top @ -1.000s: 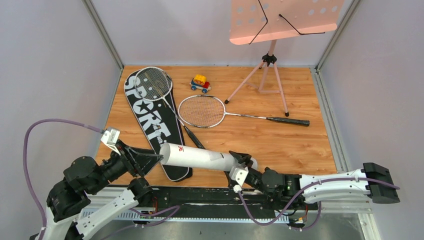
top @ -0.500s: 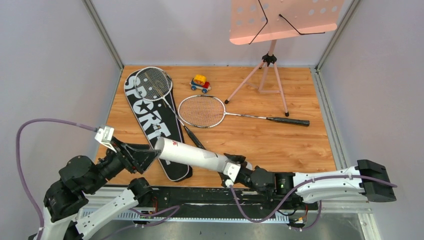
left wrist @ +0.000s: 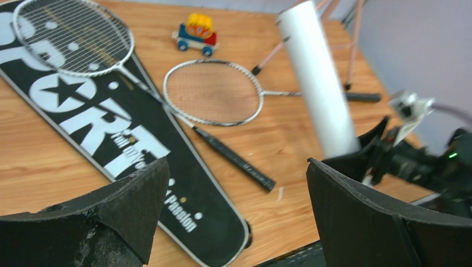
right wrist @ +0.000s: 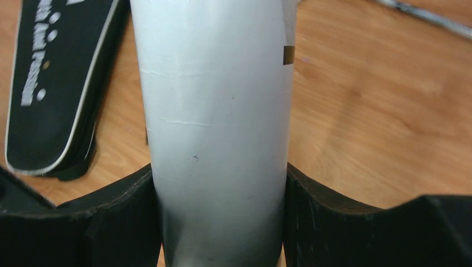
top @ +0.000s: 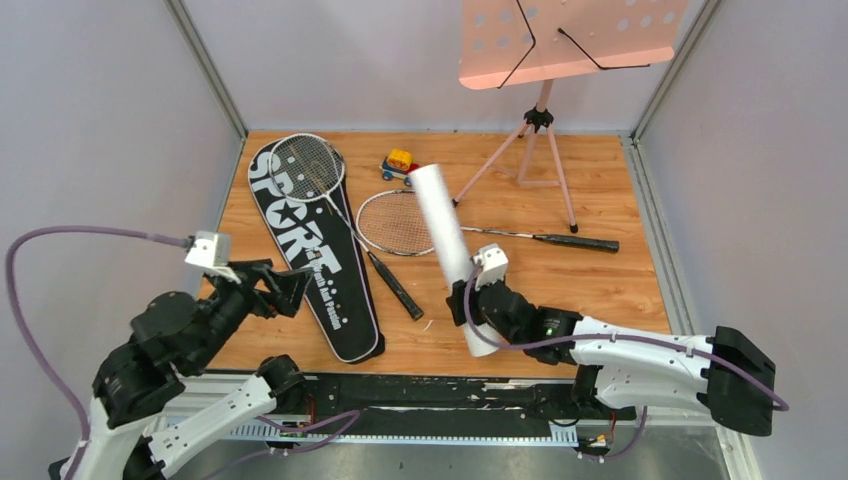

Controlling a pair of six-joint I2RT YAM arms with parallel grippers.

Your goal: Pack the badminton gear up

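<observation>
My right gripper (top: pixel 478 300) is shut on the white tube (top: pixel 450 240) near its lower end and holds it tilted up over the floor; in the right wrist view the tube (right wrist: pixel 217 111) fills the gap between my fingers (right wrist: pixel 328 211). My left gripper (top: pixel 272 287) is open and empty above the near end of the black SPORT bag (top: pixel 310 250). One racket (top: pixel 305 165) lies on the bag, and the other racket (top: pixel 405 222) lies on the wood to its right. The left wrist view shows the bag (left wrist: pixel 111 128), both rackets (left wrist: pixel 72 36) (left wrist: pixel 214 92) and the tube (left wrist: pixel 317 83). No shuttlecocks are in view.
A small toy car (top: pixel 400 165) stands at the back between the racket heads. The pink music stand (top: pixel 540 40) rises on its tripod at the back right. Grey walls enclose the wooden floor (top: pixel 560 290) on three sides.
My left gripper has come off the tube's left end and pulled back to the left, open. My right gripper has swung the tube from lying across the front edge to pointing up and away.
</observation>
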